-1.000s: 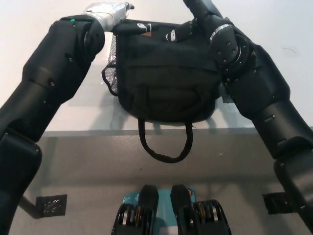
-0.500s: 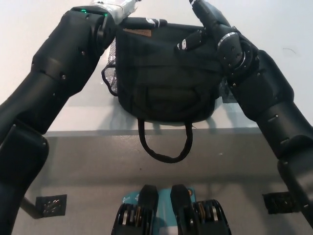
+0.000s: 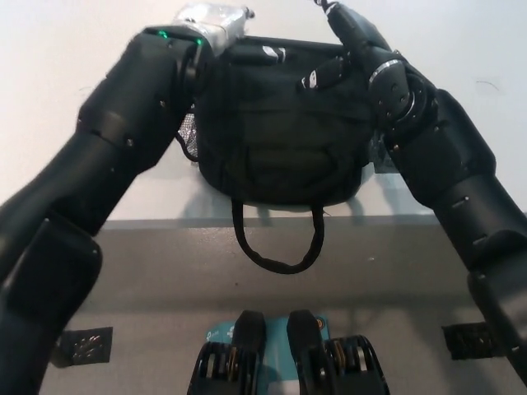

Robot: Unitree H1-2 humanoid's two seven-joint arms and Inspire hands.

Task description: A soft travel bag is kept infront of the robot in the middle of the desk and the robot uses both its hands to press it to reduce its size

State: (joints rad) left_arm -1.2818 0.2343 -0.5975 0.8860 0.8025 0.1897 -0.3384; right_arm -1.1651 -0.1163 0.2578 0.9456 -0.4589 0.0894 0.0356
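As seen from the head cam looking steeply down, there is one travel bag [image 3: 280, 132], one desk [image 3: 66, 74] and two robot arms w/ one hand each. Going left to right: the left arm (dark shell, green light near the wrist) comes in from lower left and crosses up to the bag's far left corner, where the left hand [image 3: 212, 18] shows as a pale metallic part at the top edge and a black finger w/ white marks. That finger is stretched out to the right over the bag's far part, so the hand looks released, not clenched or grasping. Just below that arm, a mesh side pocket [image 3: 189, 140] sticks out from the bag's left side. The bag itself is black and soft, lying flat on the white desk approx. in the middle, its near edge at the desk's front edge, and one loop strap [image 3: 278, 247] hangs over that edge toward the grey floor [image 3: 387, 271]. The right hand [image 3: 346, 41] hovers above the bag's far right part, w/ the black forearm running down to lower right. Its fingers look stretched out rather than curled, pointing toward the far side, grasping nothing.
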